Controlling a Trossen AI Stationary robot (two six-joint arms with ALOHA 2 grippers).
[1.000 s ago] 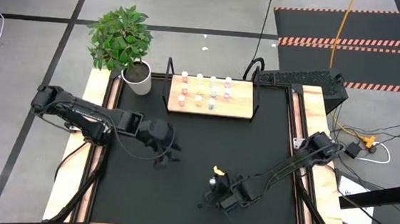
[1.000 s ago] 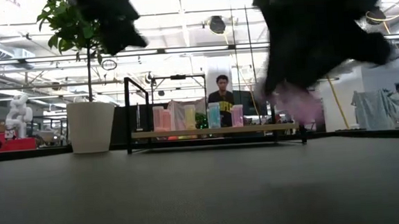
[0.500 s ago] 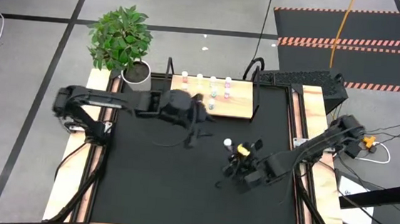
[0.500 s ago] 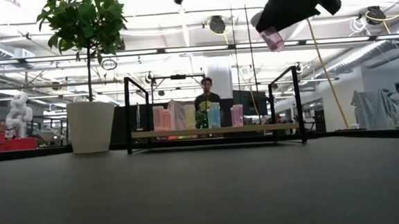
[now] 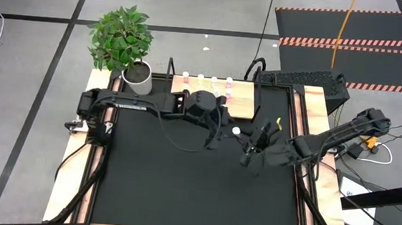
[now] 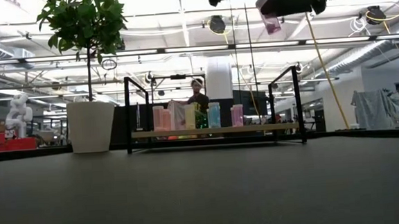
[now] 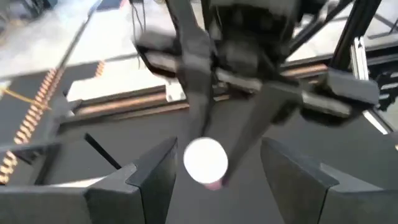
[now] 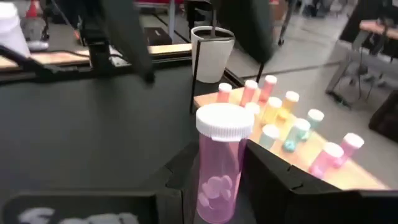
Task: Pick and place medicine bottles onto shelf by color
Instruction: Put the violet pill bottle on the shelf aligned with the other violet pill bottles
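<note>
Pink plastic is what I have between the fingers of my right pincer (image 8: 214,186): one pink bottle (image 8: 219,162) with a white cap, clamped by its body and held tilted, its cap leaning toward my left pincer. I carry it high above the black table (image 5: 152,180), as the low view shows it near the top edge, well clear of the surface.

From this pincer the shelf (image 5: 241,105) lies ahead and somewhat to one side, near but not under me. On its tan board the other bottles (image 8: 292,127) stand in rows, with pink ones at the end nearest to me and again at the far end, and yellow and blue-green ones between them. My bottle is tilted, unlike them, so I judge it needs to turn upright, go forward to the pink group and then down.

My left pincer (image 7: 211,171) is close, just beside my right one, and it points at the white cap of the carried bottle. Its fingers stand apart and hold nothing. In the view from above the left arm reaches across the front of the shelf, so it is nearer to the board than my right arm is. I think this is the risk: the two arms may touch if I go straight forward.
</note>
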